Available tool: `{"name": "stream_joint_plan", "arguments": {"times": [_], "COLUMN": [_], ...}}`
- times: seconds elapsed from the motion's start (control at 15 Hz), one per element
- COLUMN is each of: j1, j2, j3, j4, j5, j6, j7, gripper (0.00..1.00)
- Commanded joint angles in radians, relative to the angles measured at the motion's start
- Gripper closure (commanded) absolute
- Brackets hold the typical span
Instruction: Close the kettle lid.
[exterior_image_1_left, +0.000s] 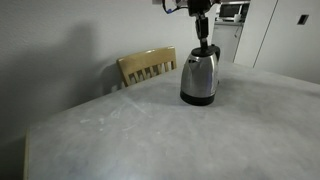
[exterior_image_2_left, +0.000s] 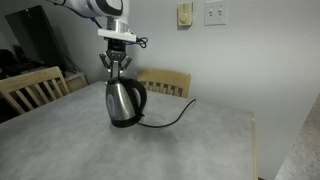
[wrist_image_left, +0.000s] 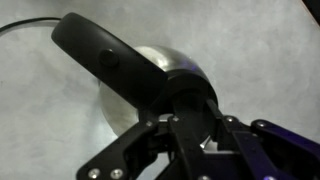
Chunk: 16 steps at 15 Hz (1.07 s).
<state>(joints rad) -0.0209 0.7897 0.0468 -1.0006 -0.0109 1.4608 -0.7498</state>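
The steel kettle (exterior_image_1_left: 199, 75) stands on the grey table (exterior_image_1_left: 150, 130), and it shows in both exterior views (exterior_image_2_left: 124, 100). Its black lid (exterior_image_1_left: 203, 46) lies shut at the top. My gripper (exterior_image_1_left: 203, 36) hangs straight above the kettle (exterior_image_2_left: 117, 70), with its fingers parted around the shut lid. In the wrist view the black handle (wrist_image_left: 105, 58) runs to the upper left over the shiny body (wrist_image_left: 172, 66). The dark lid (wrist_image_left: 190, 105) sits between my fingertips (wrist_image_left: 192, 118).
A black cord (exterior_image_2_left: 170, 122) runs from the kettle base across the table. Wooden chairs stand at the table's edges (exterior_image_1_left: 147, 66) (exterior_image_2_left: 165, 82) (exterior_image_2_left: 30, 90). A wall with light switches (exterior_image_2_left: 215, 12) is behind.
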Motion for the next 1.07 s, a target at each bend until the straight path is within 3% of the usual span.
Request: {"name": "stream_joint_plan", "arguments": {"times": [0.0,0.13,0.2,0.27,0.33,0.4,0.53,0.8,1.0], "j1": [0.0,0.002,0.002,0.002,-0.018,-0.037,-0.075,-0.144,-0.177], "j2": [0.0,-0.001,-0.001,-0.001,-0.034,-0.063,-0.098,-0.127,-0.15], "j3": [0.0,0.0,0.0,0.0,0.002,0.002,-0.001,-0.017,-0.016], "j4": [0.0,0.001,0.001,0.001,-0.038,-0.072,-0.112,-0.165,-0.223], "j5": [0.0,0.0,0.0,0.0,0.027,0.06,0.13,0.247,0.33], "j6": [0.0,-0.002,-0.002,-0.002,0.037,0.068,0.102,0.198,0.31], "j7": [0.0,0.001,0.001,0.001,0.015,0.046,0.105,0.195,0.267], "gripper": [0.64,0.53,0.53,0.28,0.27,0.7,0.68,0.95,1.0]}}
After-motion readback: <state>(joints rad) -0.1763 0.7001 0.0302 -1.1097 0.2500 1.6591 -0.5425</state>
